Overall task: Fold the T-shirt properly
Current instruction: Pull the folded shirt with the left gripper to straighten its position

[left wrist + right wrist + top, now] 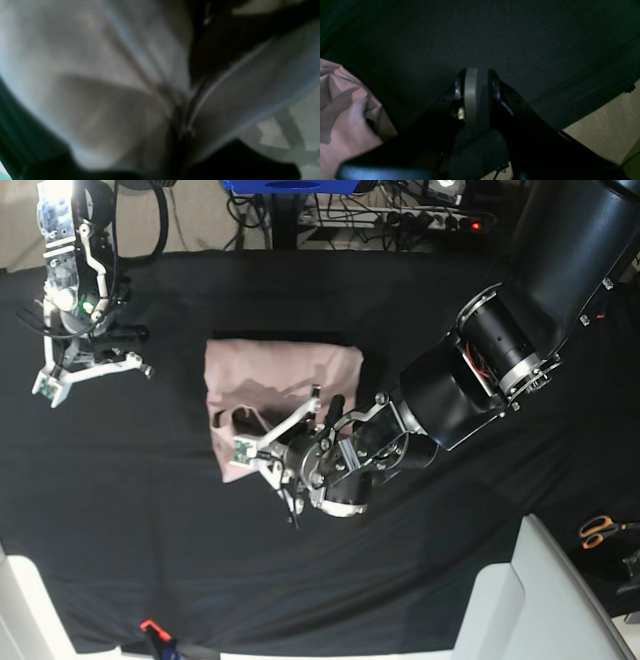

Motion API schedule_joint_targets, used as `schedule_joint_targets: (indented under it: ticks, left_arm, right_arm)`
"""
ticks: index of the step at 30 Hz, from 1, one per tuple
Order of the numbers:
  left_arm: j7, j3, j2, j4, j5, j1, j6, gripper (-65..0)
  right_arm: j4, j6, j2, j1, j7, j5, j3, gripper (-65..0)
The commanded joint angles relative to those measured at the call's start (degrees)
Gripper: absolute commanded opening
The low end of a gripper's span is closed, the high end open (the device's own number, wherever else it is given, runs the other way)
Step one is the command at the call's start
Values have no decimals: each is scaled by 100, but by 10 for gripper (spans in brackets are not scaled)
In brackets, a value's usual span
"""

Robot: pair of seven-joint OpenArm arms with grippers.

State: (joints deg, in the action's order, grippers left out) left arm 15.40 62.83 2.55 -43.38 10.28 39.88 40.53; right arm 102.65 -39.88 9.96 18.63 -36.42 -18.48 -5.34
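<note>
Left tool (pixel 262 442) clamped on bunched T-shirt (pixel 285 375) at frame centre; right tool (pixel 60 370) nearly closed, empty, upper left. Risk judged: single-corner pull, skewing the fold across the desk (pixel 450 300).

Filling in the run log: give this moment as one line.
stage: mid-fold | T-shirt: partly folded on table | left gripper: shut on T-shirt edge | right gripper: shut, empty, off the shirt
</note>
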Motion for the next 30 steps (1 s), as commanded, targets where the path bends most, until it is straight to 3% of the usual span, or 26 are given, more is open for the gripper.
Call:
schedule_joint_targets:
  ticks: [1,12,18,20,25,28,30]
  left_arm:
    - [-67,-28,-48,-71,-31,192,-53,-650]
    - [-15,-28,-154,-54,-31,201,-53,-650]
    - [873,-28,-162,-62,-48,342,-53,-650]
    - [891,-28,-162,-71,-31,368,-53,-469]
    - [1005,-63,-136,-71,-39,588,-53,-125]
    - [1014,-54,-145,-89,-39,685,-53,-12]
    - [1014,-98,-162,-98,-66,808,-53,0]
  right_arm:
    - [87,-12,46,-39,95,50,20,-582]
    - [87,-12,64,-66,95,50,20,-582]
    - [95,-12,64,-66,95,50,20,-582]
    - [104,-12,64,-66,95,50,20,-582]
    - [104,-12,64,-48,95,50,20,-582]
    - [104,-12,64,-39,95,50,11,-582]
    - [104,-12,64,-39,95,50,-6,-582]
